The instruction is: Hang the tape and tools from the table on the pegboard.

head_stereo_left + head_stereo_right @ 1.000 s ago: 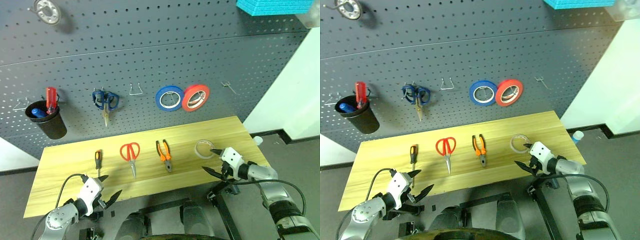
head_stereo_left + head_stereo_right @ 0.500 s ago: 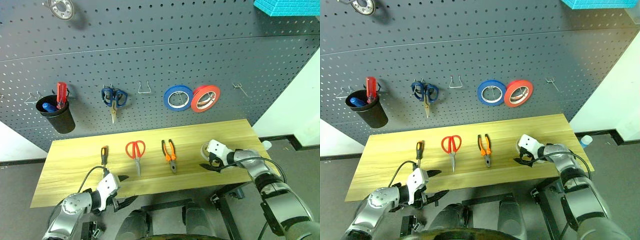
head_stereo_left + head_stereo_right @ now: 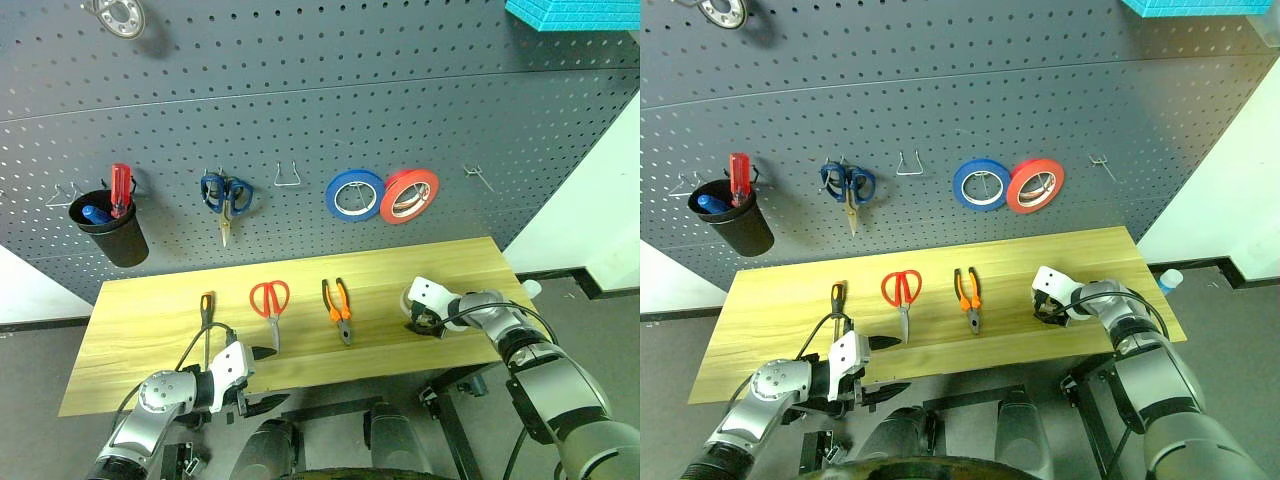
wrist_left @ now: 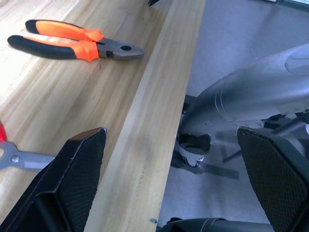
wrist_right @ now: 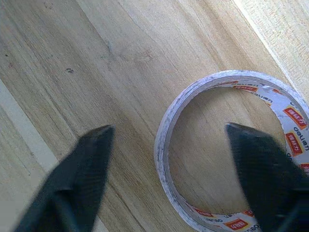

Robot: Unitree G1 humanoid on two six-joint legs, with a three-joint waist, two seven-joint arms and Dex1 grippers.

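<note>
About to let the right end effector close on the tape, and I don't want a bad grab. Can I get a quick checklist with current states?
1. Tape lying flat on the table: ok.
2. Right end effector over the tape, one finger outside the ring, the other over its hole: ok.
3. Fingers apart, not yet clamping the ring wall: ok.
4. Pliers lie apart from the tape: ok.
5. Free hook on the pegboard beside the red roll: ok.
6. Left end effector open at the table's near edge, away from the tape: ok.
</note>
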